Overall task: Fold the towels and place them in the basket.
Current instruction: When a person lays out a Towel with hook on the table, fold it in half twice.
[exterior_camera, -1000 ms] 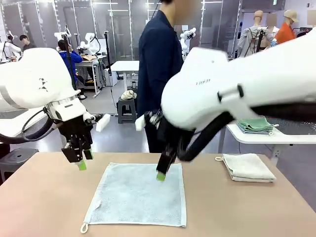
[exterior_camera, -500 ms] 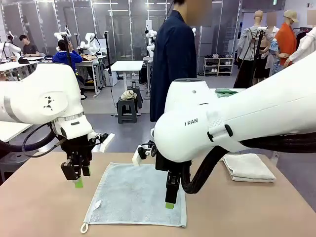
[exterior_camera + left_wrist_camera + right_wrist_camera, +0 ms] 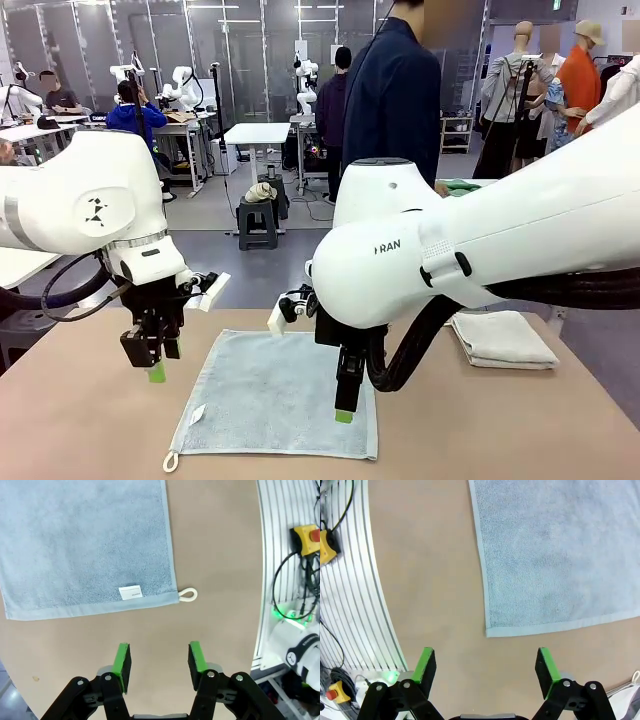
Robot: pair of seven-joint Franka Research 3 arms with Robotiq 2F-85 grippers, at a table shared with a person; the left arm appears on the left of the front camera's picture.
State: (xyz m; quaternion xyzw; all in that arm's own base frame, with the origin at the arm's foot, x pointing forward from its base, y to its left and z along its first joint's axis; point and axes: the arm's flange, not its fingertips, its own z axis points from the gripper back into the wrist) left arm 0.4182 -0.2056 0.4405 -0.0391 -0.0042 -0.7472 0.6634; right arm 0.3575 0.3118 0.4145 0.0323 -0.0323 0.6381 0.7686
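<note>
**Both my pincers hang empty by the near corners of the flat grey-blue towel (image 3: 270, 395).**
My left pincer (image 3: 159, 652) has its jaws partly apart over bare table (image 3: 80, 420), near the corner loop (image 3: 188, 594). My right pincer (image 3: 482, 662) gapes wide just off the other near corner. To fold cleanly, I judge each should pinch the hem itself, level, and carry both corners to the far edge together. The cream towel (image 3: 500, 338) lies folded, well apart. My right arm hides part of the far hem, but its pads hang clear of the cloth.
</note>
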